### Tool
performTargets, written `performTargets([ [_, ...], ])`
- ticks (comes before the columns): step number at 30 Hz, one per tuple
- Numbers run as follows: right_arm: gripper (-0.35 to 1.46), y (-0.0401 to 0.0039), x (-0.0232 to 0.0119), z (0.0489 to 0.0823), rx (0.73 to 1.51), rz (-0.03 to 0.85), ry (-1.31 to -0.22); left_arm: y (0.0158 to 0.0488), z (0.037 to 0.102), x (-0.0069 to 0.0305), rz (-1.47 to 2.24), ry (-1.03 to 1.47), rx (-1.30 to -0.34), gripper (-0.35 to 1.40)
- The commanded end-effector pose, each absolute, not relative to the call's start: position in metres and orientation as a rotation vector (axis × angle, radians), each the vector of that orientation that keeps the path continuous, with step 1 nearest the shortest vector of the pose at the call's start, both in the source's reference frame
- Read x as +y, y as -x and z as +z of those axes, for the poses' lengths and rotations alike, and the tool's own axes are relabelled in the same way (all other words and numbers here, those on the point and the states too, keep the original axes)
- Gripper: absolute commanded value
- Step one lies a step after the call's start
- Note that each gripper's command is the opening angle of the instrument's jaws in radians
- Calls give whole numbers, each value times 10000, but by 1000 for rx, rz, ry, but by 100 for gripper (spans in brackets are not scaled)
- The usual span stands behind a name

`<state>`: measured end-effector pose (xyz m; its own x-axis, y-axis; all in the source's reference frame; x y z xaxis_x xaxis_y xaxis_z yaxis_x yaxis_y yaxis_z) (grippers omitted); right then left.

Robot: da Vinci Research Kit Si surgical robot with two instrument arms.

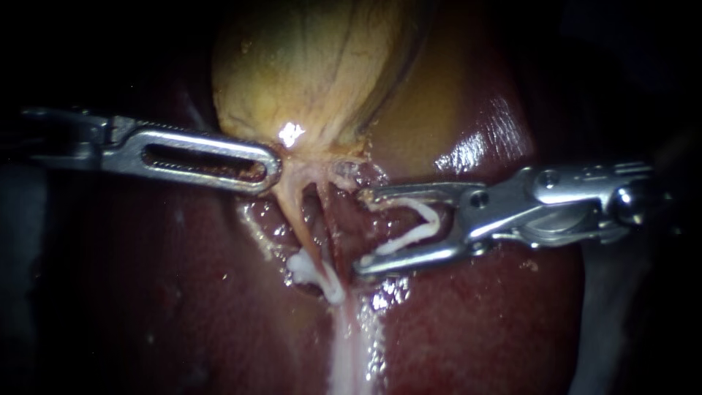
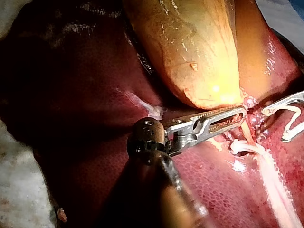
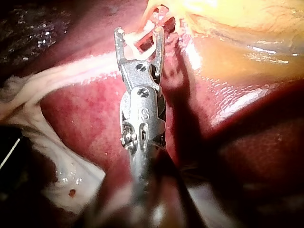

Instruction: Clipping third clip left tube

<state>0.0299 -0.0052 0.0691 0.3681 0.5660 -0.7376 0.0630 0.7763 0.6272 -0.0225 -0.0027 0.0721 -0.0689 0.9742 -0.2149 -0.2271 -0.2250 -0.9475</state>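
Left instrument: comes in level from the left, its slotted pincer closed on the gallbladder neck.
Right instrument: level from the right, its pincer spread wide and carrying an open white clip between both halves.
Left tube: taut below the neck, just short of that clip's mouth. Placed clips sit lower down.
Hard to see: both shafts fade into the dark, and the left pincer's underside is hidden.

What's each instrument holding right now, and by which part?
The left instrument appears to grip the gallbladder at its narrow lower end. The right instrument holds an open white clip by its two legs, and no tissue.
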Motion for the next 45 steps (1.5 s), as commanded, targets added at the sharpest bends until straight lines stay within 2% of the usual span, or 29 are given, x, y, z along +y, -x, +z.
performTargets([
  [1,50,-302,-54,693,1165,353,-635,226,721,-27,1505,1167,-948,-35],
  [15,50,-338,-66,717,1159,370,-646,228,720,-28,1505,1167,-945,-35],
  [22,50,-354,-67,729,1156,405,-659,230,719,-28,1504,1166,-944,-35],
  [32,50,-374,-56,735,1231,526,-716,231,719,-28,1504,1166,-943,-35],
  [36,49,-377,-55,737,1261,551,-746,231,719,-28,1504,1166,-943,-35],
  [45,44,-380,-51,739,1277,586,-792,233,720,-28,1503,1166,-939,-35],
])
